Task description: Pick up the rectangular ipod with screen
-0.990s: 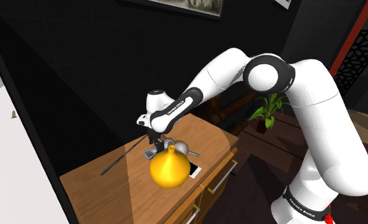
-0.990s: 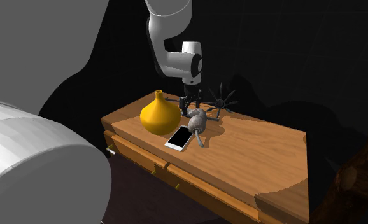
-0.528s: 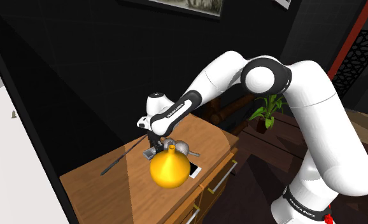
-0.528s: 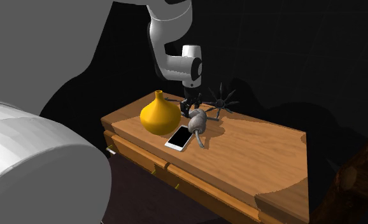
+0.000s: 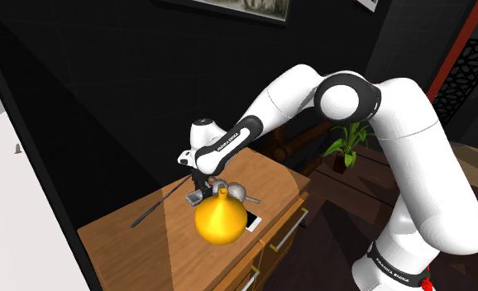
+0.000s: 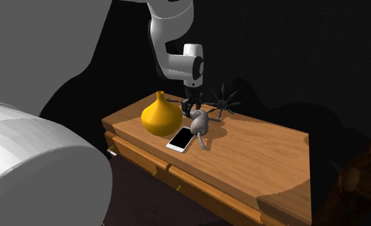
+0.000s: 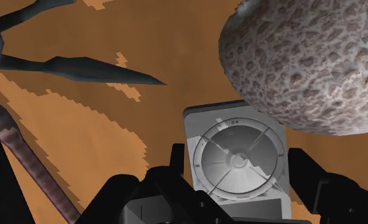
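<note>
Wrist view puts the black fingers (image 7: 304, 175) closest to me. They stand apart, one on each side of the grey rectangular ipod with a round click wheel (image 7: 237, 162), which lies on the brown wooden desk (image 7: 81, 146). I read the gripper (image 7: 238, 153) as open around it, though I cannot tell whether either finger touches the casing. Just beyond the ipod sits a grey pitted round lump (image 7: 304, 63), and off to the other side lies a dark spiked tool (image 7: 81, 67).

In the second exterior view, a flat white-edged slab with a black screen (image 6: 181, 139) lies nearest the desk's front edge. Behind it stands a yellow bulbous vase (image 6: 160, 117), with the lump beside it. The gripper comes down just behind the lump, and the tool's spiked head sits farthest back.
</note>
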Tool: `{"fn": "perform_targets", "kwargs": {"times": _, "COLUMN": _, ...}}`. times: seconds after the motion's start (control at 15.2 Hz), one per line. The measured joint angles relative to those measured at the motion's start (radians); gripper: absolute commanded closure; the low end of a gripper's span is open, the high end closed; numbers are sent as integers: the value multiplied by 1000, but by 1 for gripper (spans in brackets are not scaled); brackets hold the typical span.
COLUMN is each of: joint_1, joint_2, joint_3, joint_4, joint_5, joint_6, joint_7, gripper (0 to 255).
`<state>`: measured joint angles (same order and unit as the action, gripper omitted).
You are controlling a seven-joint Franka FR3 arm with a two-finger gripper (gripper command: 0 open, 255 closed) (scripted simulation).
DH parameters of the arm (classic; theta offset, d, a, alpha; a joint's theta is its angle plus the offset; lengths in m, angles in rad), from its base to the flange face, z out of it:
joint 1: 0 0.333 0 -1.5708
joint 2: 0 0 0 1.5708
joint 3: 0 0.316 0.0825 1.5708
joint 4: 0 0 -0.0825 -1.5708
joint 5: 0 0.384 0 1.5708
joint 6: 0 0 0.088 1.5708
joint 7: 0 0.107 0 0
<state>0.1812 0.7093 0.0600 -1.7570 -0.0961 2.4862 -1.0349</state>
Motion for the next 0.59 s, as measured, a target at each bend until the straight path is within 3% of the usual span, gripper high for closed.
{"fn": "perform_targets", "kwargs": {"times": 0.59, "joint_1": -6, "joint_2": -86, "joint_3": 7, "joint_4": -11, "joint_5": 8, "joint_6": -75, "joint_7": -8, "gripper": 255}}
